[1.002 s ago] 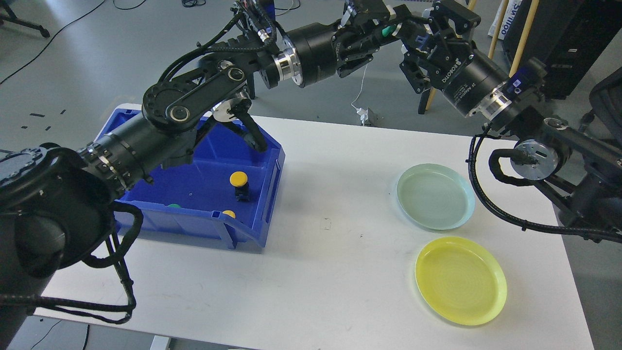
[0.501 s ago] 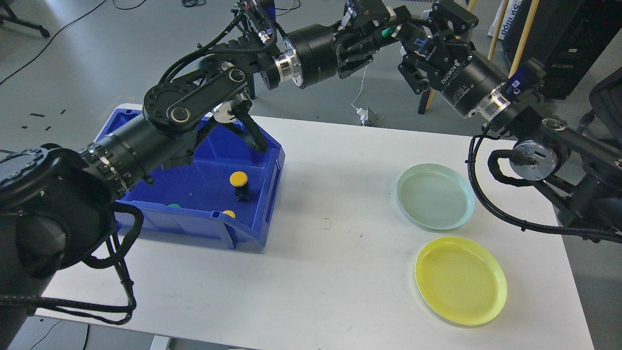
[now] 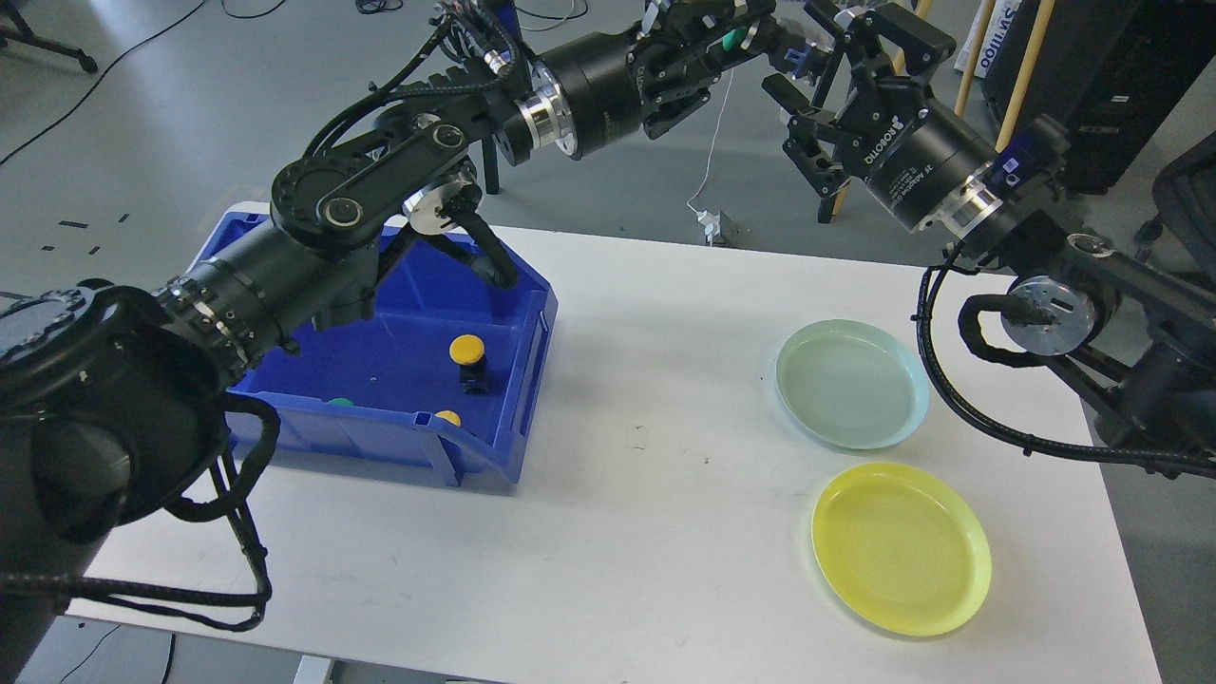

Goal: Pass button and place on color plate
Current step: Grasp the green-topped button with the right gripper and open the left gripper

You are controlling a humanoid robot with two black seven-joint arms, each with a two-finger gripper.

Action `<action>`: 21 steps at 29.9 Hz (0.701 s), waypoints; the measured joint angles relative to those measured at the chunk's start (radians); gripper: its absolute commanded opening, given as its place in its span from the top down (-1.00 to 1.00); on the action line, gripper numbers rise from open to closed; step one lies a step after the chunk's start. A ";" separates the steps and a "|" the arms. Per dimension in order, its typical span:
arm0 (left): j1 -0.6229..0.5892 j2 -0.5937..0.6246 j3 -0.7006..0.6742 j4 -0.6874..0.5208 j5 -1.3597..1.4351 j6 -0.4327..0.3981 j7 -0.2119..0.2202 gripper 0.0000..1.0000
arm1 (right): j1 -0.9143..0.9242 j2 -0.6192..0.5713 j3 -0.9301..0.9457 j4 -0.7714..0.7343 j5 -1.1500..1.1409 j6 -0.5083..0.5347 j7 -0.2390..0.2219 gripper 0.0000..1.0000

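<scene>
Holding: the left end effector, raised high above the far edge of the tabletop, is clenched on a green button, whose rounded cap shows between the dark fingers.
Right end effector: released, its two fingers spread wide, one above and one below, just beside the left end effector and the green button, but apart from them.
Arms: the left arm rises from the lower left across the bin; the right arm enters from the right edge and reaches up and inward, so the two meet near the top centre of the head view.
Blue bin: sits on the left part of the tabletop, partly hidden by the left arm.
Bin contents: a yellow button stands upright on its dark base near the right wall; a second yellow cap lies by the front wall; a green cap peeks out close to the arm.
Pale green plate: rests on the right side of the tabletop, nothing on it.
Yellow plate: lies just in front of the pale green one, near but not touching, also bare.
Floor: grey, with cables and dark equipment beyond the tabletop.
</scene>
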 measured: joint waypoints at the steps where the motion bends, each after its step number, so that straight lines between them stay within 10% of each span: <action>1: 0.000 0.000 0.000 0.000 0.000 0.000 0.000 0.51 | 0.000 0.000 0.000 0.000 -0.001 0.000 0.000 0.11; 14: -0.001 -0.018 0.004 0.023 -0.070 0.000 0.002 0.47 | 0.008 0.007 -0.002 -0.010 -0.006 -0.002 0.001 0.68; 18: 0.000 -0.020 0.005 0.026 -0.070 0.000 0.004 -0.71 | 0.009 0.009 -0.003 -0.014 -0.007 -0.003 0.001 0.69; 21: 0.000 -0.021 0.007 0.030 -0.070 0.000 0.014 -0.80 | 0.009 0.009 -0.005 -0.018 -0.008 -0.004 0.001 0.69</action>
